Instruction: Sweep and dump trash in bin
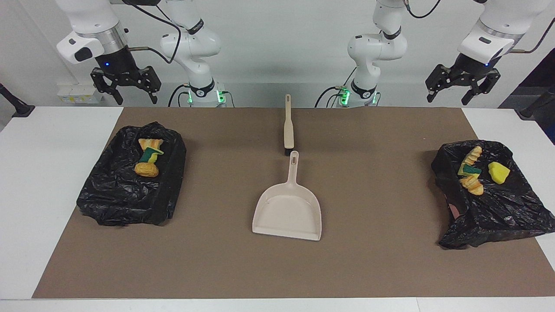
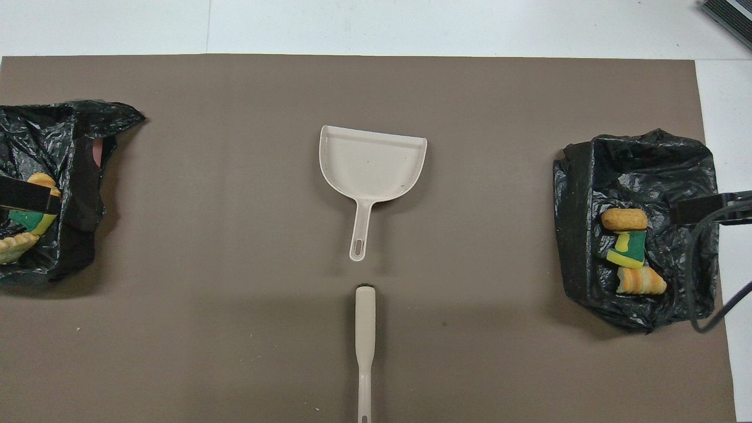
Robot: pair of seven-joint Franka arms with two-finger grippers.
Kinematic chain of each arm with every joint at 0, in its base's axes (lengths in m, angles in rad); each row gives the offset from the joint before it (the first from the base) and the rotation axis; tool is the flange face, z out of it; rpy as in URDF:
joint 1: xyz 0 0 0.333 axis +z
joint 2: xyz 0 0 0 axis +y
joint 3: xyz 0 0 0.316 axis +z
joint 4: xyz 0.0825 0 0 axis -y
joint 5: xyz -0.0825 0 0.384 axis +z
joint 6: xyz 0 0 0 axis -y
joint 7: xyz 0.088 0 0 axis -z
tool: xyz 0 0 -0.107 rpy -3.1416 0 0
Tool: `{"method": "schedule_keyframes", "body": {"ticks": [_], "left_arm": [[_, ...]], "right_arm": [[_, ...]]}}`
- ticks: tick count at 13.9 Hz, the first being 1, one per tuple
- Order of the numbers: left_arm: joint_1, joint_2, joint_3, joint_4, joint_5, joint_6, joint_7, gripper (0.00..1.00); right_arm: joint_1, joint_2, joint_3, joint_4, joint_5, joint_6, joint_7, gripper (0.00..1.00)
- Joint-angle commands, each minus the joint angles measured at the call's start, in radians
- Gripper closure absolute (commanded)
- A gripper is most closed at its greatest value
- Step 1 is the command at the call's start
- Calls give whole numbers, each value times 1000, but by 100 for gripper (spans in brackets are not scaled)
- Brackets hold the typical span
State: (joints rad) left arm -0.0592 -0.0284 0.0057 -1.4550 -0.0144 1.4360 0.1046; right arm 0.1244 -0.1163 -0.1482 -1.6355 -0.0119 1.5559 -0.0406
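The trash lies in two black bag-lined bins. At the right arm's end, one bin (image 1: 125,203) (image 2: 573,235) holds a small pile of trash (image 1: 148,161) (image 2: 628,249). The bin at the left arm's end (image 1: 498,212) (image 2: 82,194) holds more trash (image 1: 471,173) (image 2: 26,222), including a yellow sponge chunk (image 1: 498,172). My right gripper (image 1: 136,101) hangs open and empty high over its bin. Above the other bin my left gripper (image 1: 446,100) is also open and empty. In the overhead view only one finger of each shows: the left's (image 2: 26,198) and the right's (image 2: 696,210).
A beige dustpan (image 1: 288,208) (image 2: 371,164) lies mid-mat, handle toward the robots. A beige hand brush (image 1: 288,130) (image 2: 365,335) lies in line with it, nearer the robots. The brown mat (image 1: 381,260) covers most of the white table.
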Motion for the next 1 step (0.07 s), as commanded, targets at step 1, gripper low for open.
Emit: {"method": "schedule_keyframes", "body": {"ticks": [1], "left_arm": [[18,-28,-12,-30,-7,-5,-8,0]], "right_arm": [[-11,-6,4,0,17,-22,-30,0]]}}
